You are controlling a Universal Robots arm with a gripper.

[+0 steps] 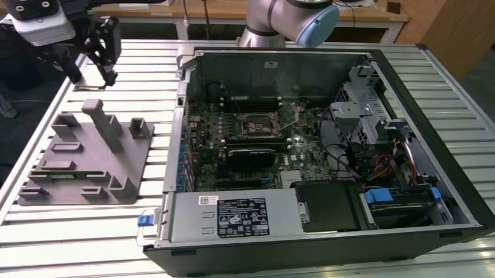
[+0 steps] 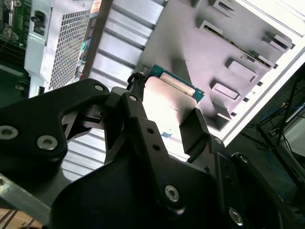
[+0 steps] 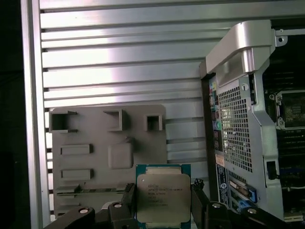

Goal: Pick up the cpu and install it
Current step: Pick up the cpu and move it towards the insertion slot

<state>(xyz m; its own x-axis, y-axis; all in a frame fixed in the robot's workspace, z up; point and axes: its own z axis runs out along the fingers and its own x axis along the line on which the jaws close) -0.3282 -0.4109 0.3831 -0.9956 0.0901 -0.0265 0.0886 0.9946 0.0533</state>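
The cpu point(image 3: 163, 195), a small square chip with a silvery metal top and a green rim, sits between the two black fingers point(image 3: 127, 196) of my gripper point(image 3: 163, 202), which is shut on its edges. In the second wrist view the cpu point(image 2: 171, 98) shows from its edge, inside the gripper point(image 2: 167, 112). In the exterior view the gripper point(image 1: 91, 80) hangs over the slatted table at the far left, beyond the grey tray point(image 1: 77, 168), with the cpu point(image 1: 90, 87) at its fingertips. The open socket point(image 1: 255, 124) lies on the motherboard inside the case.
The open computer case point(image 1: 325, 243) lies on its side at the exterior view's right, with a raised wall point(image 1: 182, 110) facing the gripper. The grey plastic tray point(image 3: 95, 138) has upright posts point(image 1: 104, 124). Bare table slats point(image 3: 119, 62) lie between the tray and the case.
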